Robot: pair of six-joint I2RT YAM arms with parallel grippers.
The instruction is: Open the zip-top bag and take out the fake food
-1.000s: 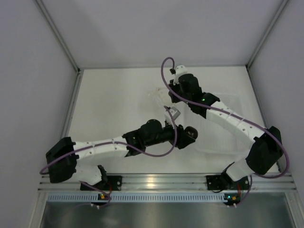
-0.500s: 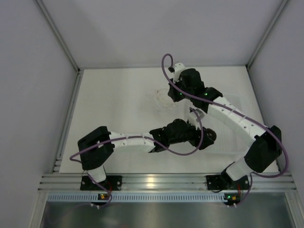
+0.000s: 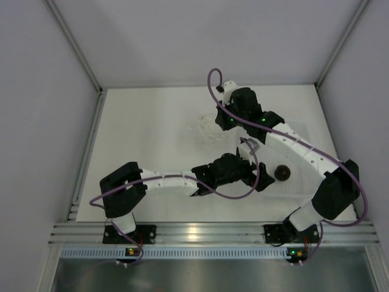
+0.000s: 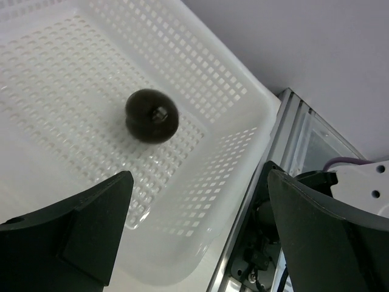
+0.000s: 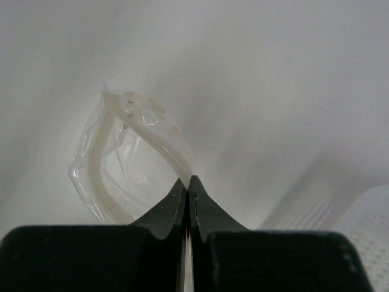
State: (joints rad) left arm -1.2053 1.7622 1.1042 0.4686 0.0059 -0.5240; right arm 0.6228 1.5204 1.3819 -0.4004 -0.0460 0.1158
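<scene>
The glossy dark ball of fake food (image 4: 152,115) is being left in the white perforated plastic tub (image 4: 243,103) near the right edge of the table (image 3: 146,134). The left hand (image 4: 197,213), spread wide, should be drawn back to the left. The clear crinkly zip-top bag (image 5: 115,158) is being pinched by the right hand (image 5: 188,194).

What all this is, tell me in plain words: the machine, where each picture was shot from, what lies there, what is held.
Two white robot arms, each ending in a two-finger gripper, stand at a white table. One picture looks down from above. The other two come from cameras on the wrists. The left gripper is open and empty above a white perforated tub, in which lies the fake food, a dark ball. The right gripper is shut on the edge of the zip-top bag, which is clear, with its mouth open.
</scene>
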